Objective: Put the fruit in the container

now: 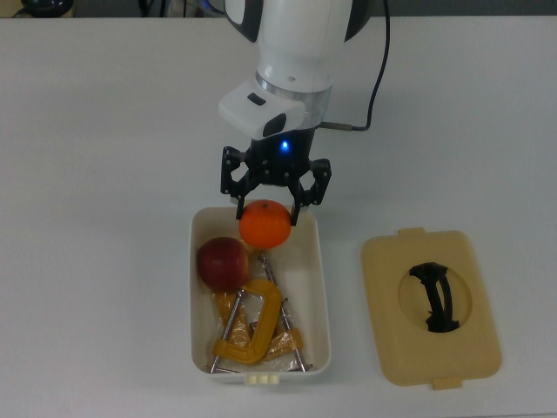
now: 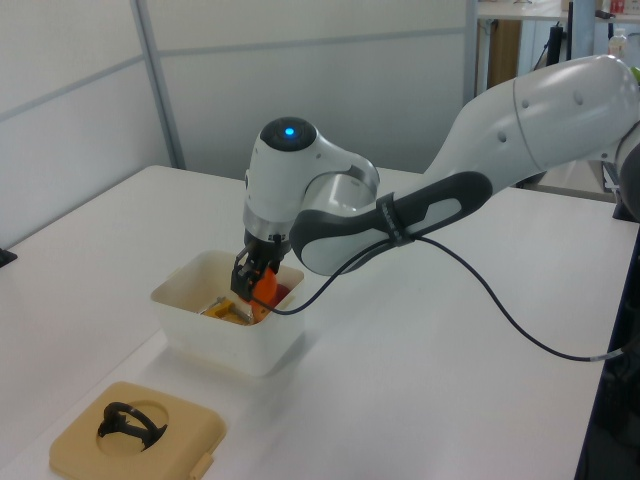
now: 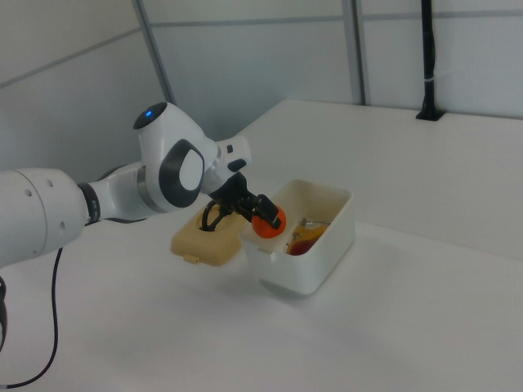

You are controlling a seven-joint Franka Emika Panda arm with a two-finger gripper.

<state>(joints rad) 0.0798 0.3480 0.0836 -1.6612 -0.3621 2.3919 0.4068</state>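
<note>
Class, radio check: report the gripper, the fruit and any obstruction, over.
Gripper shut on orange, above tub end. Apple already inside. Yellow clamps fill the other end; no obstruction below orange.

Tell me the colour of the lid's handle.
Black; the handle on the tan lid shows best in the top view.

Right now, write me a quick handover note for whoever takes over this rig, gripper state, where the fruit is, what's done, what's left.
Gripper: shut on the orange, holding it above the top end of the container in the top view.
Apple: already inside the container, next to the yellow C-clamps.
Lid: off, flat on the table to the top view's right of the container.
Done: apple in, orange lifted and carried over.
Left: lower the orange, release it, then retract.
</note>
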